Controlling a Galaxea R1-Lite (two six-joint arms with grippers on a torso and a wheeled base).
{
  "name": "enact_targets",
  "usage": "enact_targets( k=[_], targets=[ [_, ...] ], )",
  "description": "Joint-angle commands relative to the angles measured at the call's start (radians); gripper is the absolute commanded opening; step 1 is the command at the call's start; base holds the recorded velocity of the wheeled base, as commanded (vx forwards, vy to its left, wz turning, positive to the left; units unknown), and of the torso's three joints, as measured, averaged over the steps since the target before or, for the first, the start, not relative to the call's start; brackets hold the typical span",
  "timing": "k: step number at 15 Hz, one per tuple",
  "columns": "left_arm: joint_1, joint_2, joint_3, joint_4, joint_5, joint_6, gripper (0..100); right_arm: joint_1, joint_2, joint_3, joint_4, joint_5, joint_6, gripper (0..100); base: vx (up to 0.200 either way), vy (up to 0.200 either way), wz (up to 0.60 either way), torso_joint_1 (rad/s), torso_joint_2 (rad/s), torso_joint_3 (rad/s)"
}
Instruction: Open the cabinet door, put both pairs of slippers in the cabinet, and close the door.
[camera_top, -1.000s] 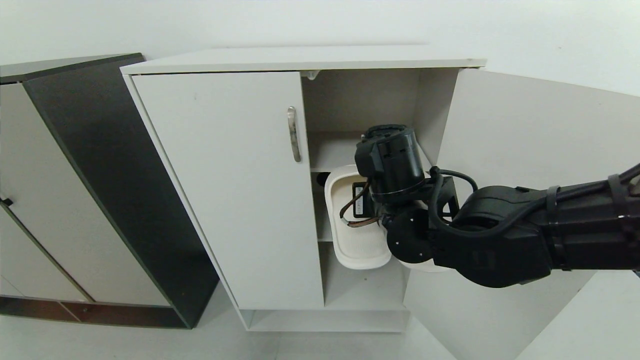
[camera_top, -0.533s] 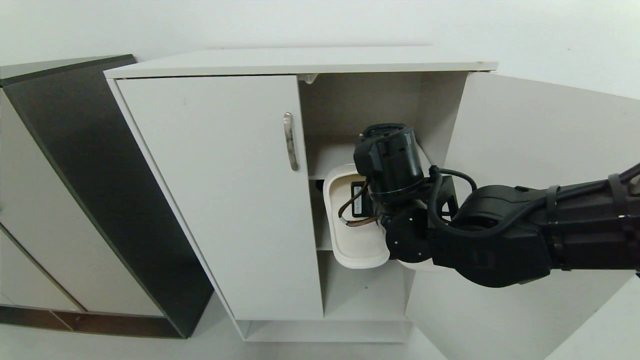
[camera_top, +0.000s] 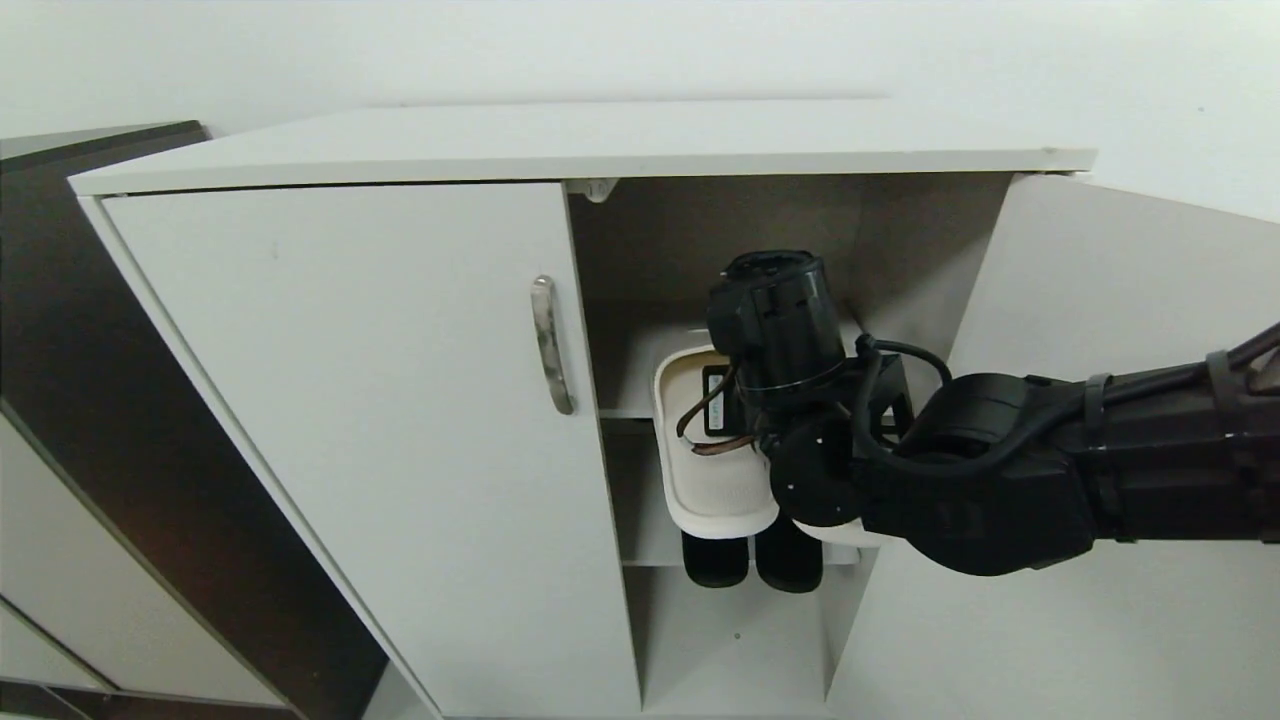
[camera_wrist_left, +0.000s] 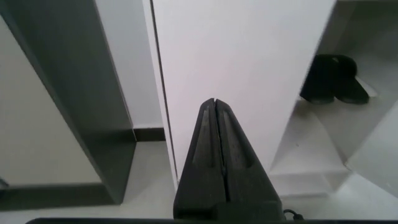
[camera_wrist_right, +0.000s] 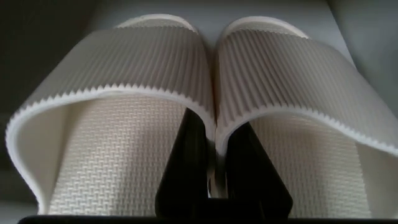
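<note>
The white cabinet (camera_top: 560, 140) has its left door (camera_top: 350, 420) closed and its right door (camera_top: 1090, 330) swung open. My right gripper (camera_wrist_right: 216, 171) is shut on the pair of white slippers (camera_wrist_right: 186, 81), pinching their inner edges together. In the head view the white slippers (camera_top: 712, 485) hang at the open side, in front of the middle compartment. A pair of black slippers (camera_top: 752, 560) lies on the shelf just below, also seen as black slippers (camera_wrist_left: 333, 81). My left gripper (camera_wrist_left: 214, 109) is shut with nothing in it, low in front of the closed door.
A metal handle (camera_top: 550, 345) is on the closed door. A dark cabinet (camera_top: 90, 330) stands to the left of the white one. Inside the open side, a bottom compartment (camera_top: 730, 640) lies under the black slippers.
The head camera has come closer to the cabinet, which now looks larger, and the black slippers on the shelf have come into view. The right arm holds the white slippers as before.
</note>
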Motion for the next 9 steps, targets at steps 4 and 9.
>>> enact_targets(
  k=[4,9],
  targets=[
    [0.0,0.002,0.0,-0.001,0.0,0.0,0,-0.021,0.025,0.005,-0.034,0.003,-0.004,0,0.05,0.0,0.0,0.001,0.0,0.001],
    [0.0,0.0,0.0,-0.001,0.0,0.0,0,-0.051,0.064,-0.007,-0.124,0.081,-0.096,0,0.0,0.0,0.0,0.0,0.0,0.0]
  ],
)
